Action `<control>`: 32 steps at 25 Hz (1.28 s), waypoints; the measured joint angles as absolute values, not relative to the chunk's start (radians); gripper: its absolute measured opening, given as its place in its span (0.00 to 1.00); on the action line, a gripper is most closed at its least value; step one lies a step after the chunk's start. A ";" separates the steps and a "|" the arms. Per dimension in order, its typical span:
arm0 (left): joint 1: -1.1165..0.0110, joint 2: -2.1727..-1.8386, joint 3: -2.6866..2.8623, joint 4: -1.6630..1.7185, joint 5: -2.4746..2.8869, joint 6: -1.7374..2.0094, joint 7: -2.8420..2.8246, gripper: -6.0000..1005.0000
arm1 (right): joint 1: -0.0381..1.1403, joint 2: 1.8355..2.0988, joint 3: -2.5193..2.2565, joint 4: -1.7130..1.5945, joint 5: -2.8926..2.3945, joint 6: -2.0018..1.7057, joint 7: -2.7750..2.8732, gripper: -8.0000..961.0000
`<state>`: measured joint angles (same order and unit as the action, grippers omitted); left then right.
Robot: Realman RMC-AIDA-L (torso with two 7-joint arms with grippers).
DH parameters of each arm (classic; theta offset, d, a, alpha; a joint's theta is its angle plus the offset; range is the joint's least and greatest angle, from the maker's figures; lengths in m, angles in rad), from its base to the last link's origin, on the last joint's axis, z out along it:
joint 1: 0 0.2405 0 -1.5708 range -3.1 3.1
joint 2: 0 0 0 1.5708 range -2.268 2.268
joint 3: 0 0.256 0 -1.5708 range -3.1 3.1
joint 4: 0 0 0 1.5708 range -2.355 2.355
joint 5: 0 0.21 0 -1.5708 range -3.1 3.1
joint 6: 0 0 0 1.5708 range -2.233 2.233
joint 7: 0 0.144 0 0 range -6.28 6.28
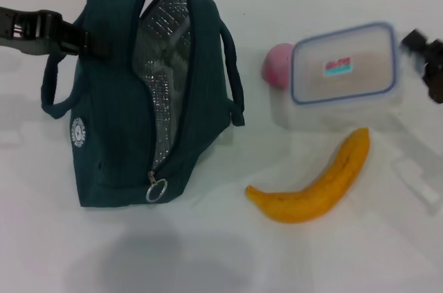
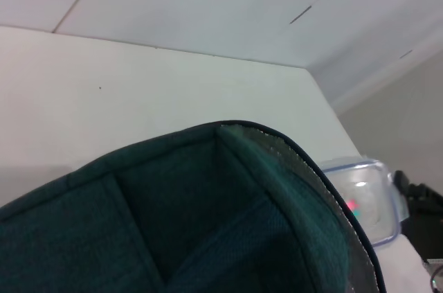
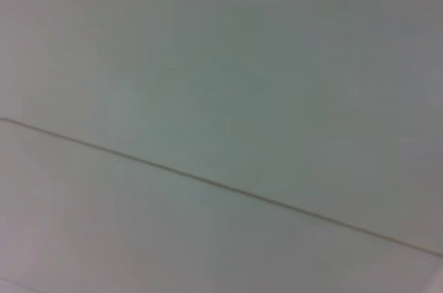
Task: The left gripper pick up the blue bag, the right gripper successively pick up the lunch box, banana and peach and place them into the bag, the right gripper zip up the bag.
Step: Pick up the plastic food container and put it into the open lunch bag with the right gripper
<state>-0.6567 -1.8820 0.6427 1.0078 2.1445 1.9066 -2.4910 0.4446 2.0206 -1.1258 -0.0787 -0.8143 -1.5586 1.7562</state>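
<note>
The blue bag (image 1: 111, 120) stands on the white table, its zipper open and the silver lining showing. At the bag's top left edge my left gripper (image 1: 75, 37) is shut on the fabric; the lower half of the left wrist view is filled by the bag (image 2: 208, 224). The lunch box (image 1: 344, 64) hangs blurred a little above the table with its shadow under it, and my right gripper (image 1: 419, 57) is shut on its right end. Half hidden behind the box's left side is the pink peach (image 1: 275, 66). The banana (image 1: 315, 185) lies in front of the box. The lunch box (image 2: 367, 196) also shows in the left wrist view.
The metal ring pull (image 1: 156, 190) of the zipper hangs at the bag's near end. One loop handle (image 1: 235, 78) drapes on the bag's right side, towards the peach. The right wrist view shows only a pale surface with a seam.
</note>
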 joint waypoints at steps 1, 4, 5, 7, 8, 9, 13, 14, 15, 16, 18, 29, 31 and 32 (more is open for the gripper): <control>-0.660 -1.882 0.643 1.007 2.145 1.907 -2.491 0.04 | 0.443 2.020 -1.126 -0.079 -0.799 -1.574 1.757 0.11; -0.670 -1.882 0.643 1.006 2.145 1.907 -2.496 0.04 | 0.445 2.018 -1.121 -0.079 -0.750 -1.633 1.767 0.11; -0.673 -1.882 0.643 1.006 2.145 1.907 -2.498 0.04 | 0.448 2.017 -1.120 -0.080 -0.735 -1.650 1.771 0.11; -0.681 -1.883 0.643 1.004 2.145 1.908 -2.502 0.04 | 0.451 2.017 -1.118 -0.083 -0.721 -1.666 1.775 0.11; -0.685 -1.884 0.644 1.004 2.146 1.908 -2.503 0.04 | 0.455 2.017 -1.117 -0.104 -0.695 -1.692 1.789 0.11; -0.687 -1.884 0.645 1.003 2.146 1.908 -2.504 0.04 | 0.457 2.018 -1.117 -0.119 -0.686 -1.698 1.797 0.11; -0.698 -1.889 0.656 1.003 2.147 1.908 -2.509 0.04 | 0.482 2.021 -1.117 -0.147 -0.664 -1.711 1.819 0.11; -0.700 -1.890 0.658 1.003 2.148 1.908 -2.510 0.04 | 0.494 2.021 -1.119 -0.147 -0.662 -1.712 1.823 0.11; -0.702 -1.891 0.661 1.002 2.148 1.908 -2.512 0.04 | 0.502 2.021 -1.119 -0.146 -0.661 -1.713 1.825 0.11; -0.703 -1.892 0.665 1.002 2.148 1.908 -2.513 0.04 | 0.511 2.021 -1.120 -0.144 -0.660 -1.712 1.828 0.11; -0.705 -1.893 0.673 1.002 2.148 1.908 -2.516 0.04 | 0.524 2.021 -1.118 -0.143 -0.659 -1.707 1.835 0.11; -0.730 -1.900 0.685 0.965 2.148 1.903 -2.519 0.04 | 0.643 2.027 -1.123 -0.147 -0.634 -1.706 1.874 0.11; -0.737 -1.904 0.686 0.965 2.148 1.900 -2.519 0.04 | 0.675 2.028 -1.125 -0.145 -0.634 -1.705 1.880 0.11; -0.742 -1.908 0.686 0.964 2.148 1.897 -2.519 0.04 | 0.692 2.028 -1.126 -0.143 -0.634 -1.704 1.884 0.11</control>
